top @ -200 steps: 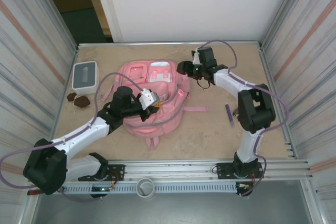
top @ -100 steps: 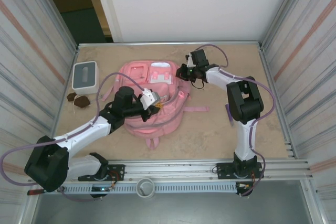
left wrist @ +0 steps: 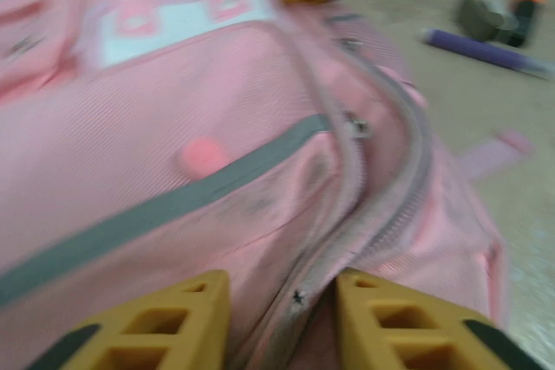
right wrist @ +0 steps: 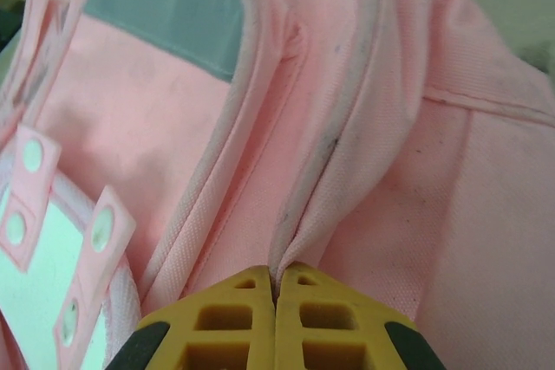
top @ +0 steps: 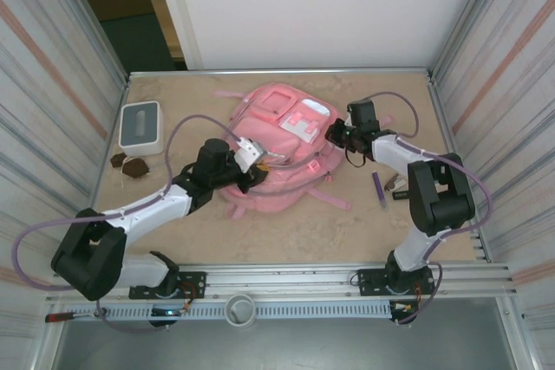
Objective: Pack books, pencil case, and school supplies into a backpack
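I've got the pink backpack (top: 276, 119) lying in the middle of the table (top: 364, 231), and my right gripper (right wrist: 276, 301) has its fingers pressed together on a fold of fabric at the bag's right side. My left gripper (left wrist: 282, 318) sits at the near-left side, fingers apart astride the zip seam, and the purple pen (top: 378, 188) lies right of the bag.
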Robot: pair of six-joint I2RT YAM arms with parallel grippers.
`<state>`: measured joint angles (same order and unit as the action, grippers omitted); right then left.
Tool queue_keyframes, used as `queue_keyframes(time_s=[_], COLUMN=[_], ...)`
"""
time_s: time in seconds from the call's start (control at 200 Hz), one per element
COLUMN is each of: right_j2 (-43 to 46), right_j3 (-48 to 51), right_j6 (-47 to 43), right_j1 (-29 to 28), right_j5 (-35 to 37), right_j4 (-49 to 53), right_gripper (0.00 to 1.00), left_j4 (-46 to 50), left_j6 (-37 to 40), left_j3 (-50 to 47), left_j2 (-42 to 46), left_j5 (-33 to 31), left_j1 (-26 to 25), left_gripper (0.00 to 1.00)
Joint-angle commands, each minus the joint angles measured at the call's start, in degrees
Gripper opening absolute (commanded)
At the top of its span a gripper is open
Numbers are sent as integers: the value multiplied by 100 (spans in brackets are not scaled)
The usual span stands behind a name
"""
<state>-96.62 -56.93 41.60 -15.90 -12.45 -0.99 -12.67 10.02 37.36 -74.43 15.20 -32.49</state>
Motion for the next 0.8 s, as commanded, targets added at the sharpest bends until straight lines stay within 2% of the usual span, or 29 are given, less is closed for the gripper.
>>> queue_keyframes(time_s=[0.0,0.155,0.291,0.411,0.476,0.626,0.797], right_j2=[386,553,681,949,1052,920,610], right_j3=[325,471,330,211,163,29,-44], right_j6=[157,163,-268,-802,-1027,-1207,-1151], right_j1=[-484,-1071,-1418,-1467,-1468,-1468,-1473], right_j5=[-100,5,105,490,647,618,455], right_j4=[44,26,369,737,791,660,402], right_gripper=[2,9,26,41,46,52,55], left_j4=[-63,290,774,1181,1301,1361,1620], left_j6=[-827,-1384,-1807,-2053,-2061,-1891,-1748], left_j3=[8,-171,-131,108,236,561,1151], left_j2=[210,849,1158,1045,909,368,-484], left_j5=[-1678,-2787,-3207,-3013,-3286,-3770,-3978], left_j1=[348,366,375,306,63,-455,-615], left_gripper=[45,69,82,88,91,96,99])
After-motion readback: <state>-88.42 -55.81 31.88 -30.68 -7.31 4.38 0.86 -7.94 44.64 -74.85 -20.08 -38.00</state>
